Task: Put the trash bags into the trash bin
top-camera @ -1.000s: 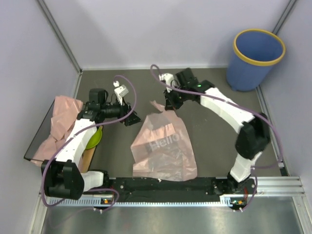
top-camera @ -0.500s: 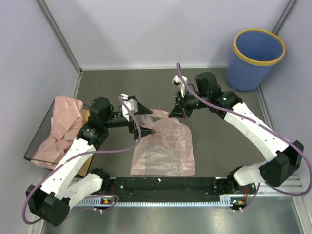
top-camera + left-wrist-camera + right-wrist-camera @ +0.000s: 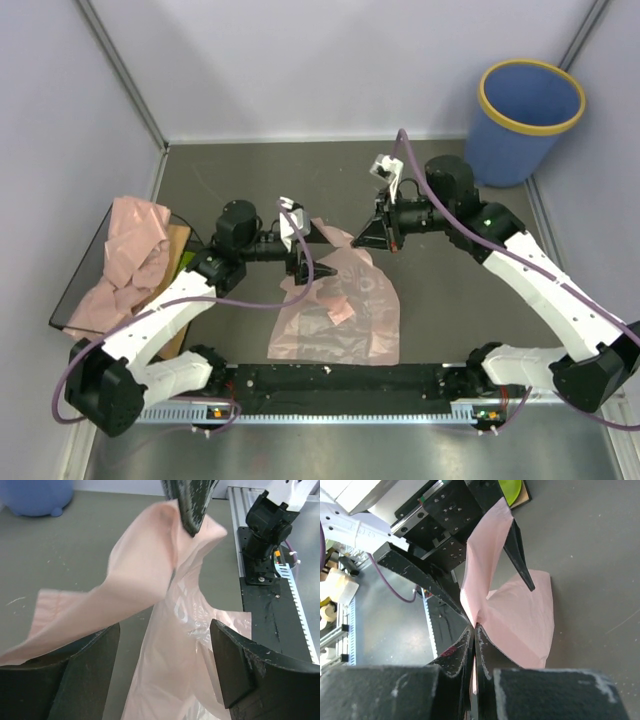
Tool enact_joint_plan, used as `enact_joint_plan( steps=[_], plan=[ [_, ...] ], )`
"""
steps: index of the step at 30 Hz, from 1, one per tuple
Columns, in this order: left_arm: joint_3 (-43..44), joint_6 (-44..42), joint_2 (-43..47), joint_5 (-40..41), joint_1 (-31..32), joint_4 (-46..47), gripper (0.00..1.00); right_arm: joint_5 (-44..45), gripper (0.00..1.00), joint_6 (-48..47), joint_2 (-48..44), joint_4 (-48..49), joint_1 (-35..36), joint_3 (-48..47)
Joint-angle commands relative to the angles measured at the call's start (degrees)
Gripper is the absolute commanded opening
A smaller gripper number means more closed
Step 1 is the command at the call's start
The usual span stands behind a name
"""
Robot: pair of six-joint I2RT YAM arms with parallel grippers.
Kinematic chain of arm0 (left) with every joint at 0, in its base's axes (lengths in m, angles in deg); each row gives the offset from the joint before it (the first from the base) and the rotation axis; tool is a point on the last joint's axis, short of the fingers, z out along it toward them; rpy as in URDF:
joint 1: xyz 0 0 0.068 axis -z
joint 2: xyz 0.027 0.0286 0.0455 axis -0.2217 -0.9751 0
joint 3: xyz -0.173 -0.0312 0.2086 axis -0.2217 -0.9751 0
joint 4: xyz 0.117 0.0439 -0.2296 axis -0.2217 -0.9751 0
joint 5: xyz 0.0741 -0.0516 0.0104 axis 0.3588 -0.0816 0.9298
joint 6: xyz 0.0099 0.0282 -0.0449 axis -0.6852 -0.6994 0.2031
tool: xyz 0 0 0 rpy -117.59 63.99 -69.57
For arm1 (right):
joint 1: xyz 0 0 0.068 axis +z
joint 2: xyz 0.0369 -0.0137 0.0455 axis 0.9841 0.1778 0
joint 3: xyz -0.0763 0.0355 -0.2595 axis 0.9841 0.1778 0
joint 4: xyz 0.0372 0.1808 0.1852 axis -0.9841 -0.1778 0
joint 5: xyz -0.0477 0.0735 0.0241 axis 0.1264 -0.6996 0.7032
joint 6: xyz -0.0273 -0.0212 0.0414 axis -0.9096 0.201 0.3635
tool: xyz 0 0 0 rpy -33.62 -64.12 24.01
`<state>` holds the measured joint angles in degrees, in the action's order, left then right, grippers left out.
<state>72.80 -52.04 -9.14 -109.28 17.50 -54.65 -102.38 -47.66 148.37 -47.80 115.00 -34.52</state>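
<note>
R gripper [image 3: 368, 237] is pinching shut on top edge of trash bag [image 3: 340, 310], holding that edge up off table [image 3: 240, 180]; rest of bag is lying mid-table near arm bases. L gripper [image 3: 302, 262] is sitting w/ jaws wide apart, bag film draping over one finger. Trash bin [image 3: 530, 110] is standing in far-right corner, well apart. More pink bags [image 3: 125, 255] are lying at left edge.

You're working in a robot lab test cell, not a home. Your left arm [image 3: 160, 320] and right arm [image 3: 550, 290] are bolted to a black rail [image 3: 340, 378] on a ribbed aluminium bench edge [image 3: 560, 378]. Plain pale panels [image 3: 330, 60] in metal framing [image 3: 122, 70] box in the dark grey tabletop [image 3: 440, 300], and purple cables [image 3: 405, 150] loop off both arms.
</note>
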Motion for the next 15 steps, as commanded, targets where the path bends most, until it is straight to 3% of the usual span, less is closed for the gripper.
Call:
enact_joint_plan(
  steps=[1, 3, 6, 7, 8, 9, 10, 11, 12, 15],
  plan=[
    [1.1, 1.9, -2.0, 0.0, 3.3, 8.3, 0.78, -1.4, 0.00, 3.4, -1.2, 4.7, 0.4, 1.4],
    [1.5, 2.6, -2.8, 1.3, 4.7, 9.1, 0.78, -2.0, 0.00, 4.6, -1.4, 5.3, 0.4, 1.8],
    [1.9, 4.0, -3.8, 0.8, 6.6, 8.3, 0.47, -2.2, 0.00, 5.9, -2.4, 5.8, 0.4, 2.6],
    [2.0, 3.7, -3.3, 0.1, 6.7, 6.1, 0.22, -2.3, 0.00, 6.2, -3.0, 5.8, 0.2, 3.6],
    [2.1, 3.1, -2.6, -0.2, 6.6, 4.0, 0.12, -2.5, 0.09, 6.6, -3.7, 5.5, 0.2, 4.3],
    [1.9, 2.0, -1.9, -1.8, 6.6, 2.2, 0.05, -3.0, 0.30, 7.7, -5.3, 5.5, -0.6, 5.3],
    [1.6, -0.2, 0.2, -2.5, 6.6, 0.8, 0.00, -3.5, 0.81, 8.6, -5.9, 5.5, -1.0, 7.5],
    [0.9, -0.8, 1.2, -3.4, 6.6, -0.2, 0.00, -4.9, 0.94, 9.4, -6.6, 5.5, -1.4, 8.6],
    [-0.1, -0.9, 2.1, -5.0, 6.6, -0.3, 0.00, -5.8, 0.99, 10.6, -6.9, 5.5, -1.7, 9.6],
    [-0.5, -1.1, 4.3, -7.2, 6.6, -1.5, 0.00, -10.6, 0.99, 13.4, -6.0, 7.7, -1.8, 13.4]
  ],
)
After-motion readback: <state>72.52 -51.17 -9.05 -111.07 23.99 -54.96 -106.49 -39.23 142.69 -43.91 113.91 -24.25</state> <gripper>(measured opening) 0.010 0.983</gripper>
